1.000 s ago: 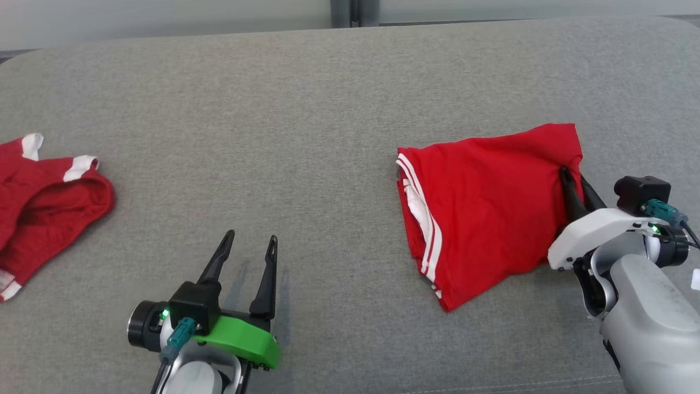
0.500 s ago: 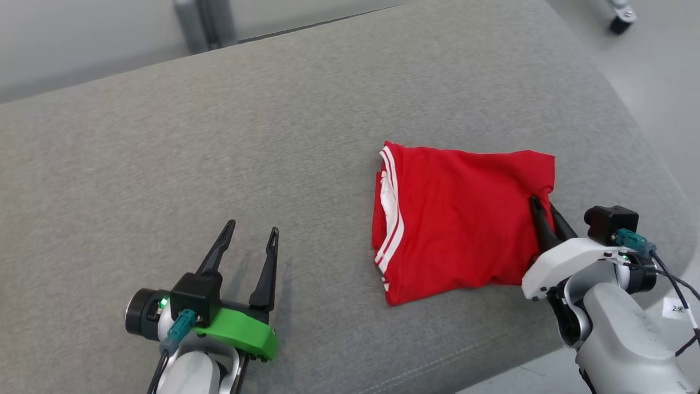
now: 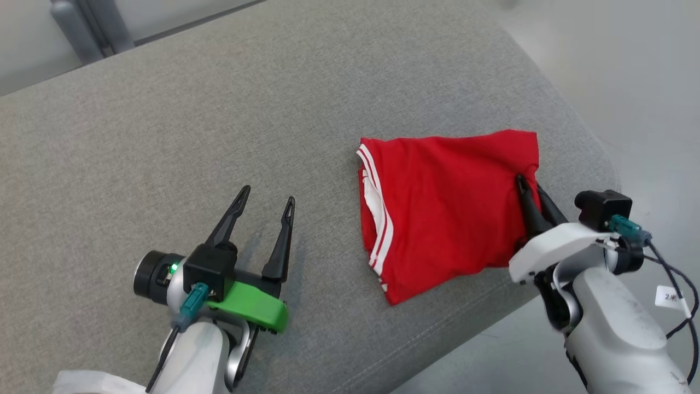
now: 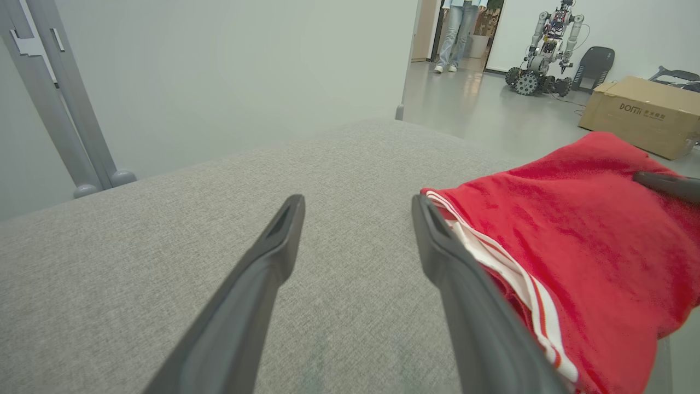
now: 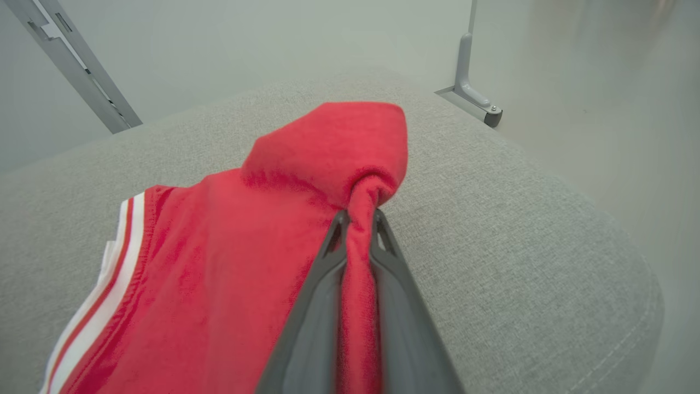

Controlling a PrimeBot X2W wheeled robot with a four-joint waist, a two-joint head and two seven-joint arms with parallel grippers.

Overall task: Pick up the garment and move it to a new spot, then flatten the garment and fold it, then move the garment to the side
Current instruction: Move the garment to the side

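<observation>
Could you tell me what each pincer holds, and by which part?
The right pincer pinches the red garment by a bunched fold at its right edge; the left pincer holds nothing.

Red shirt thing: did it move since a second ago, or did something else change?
Mostly the head camera swung right: the whole picture shifted, bringing the right end of the grey cushion and the floor into view. Whether the red garment slid along the cushion can't be told. Unchanged: the right gripper stays shut on the garment's corner, the left gripper stays open and empty, and the garment is still folded.
</observation>
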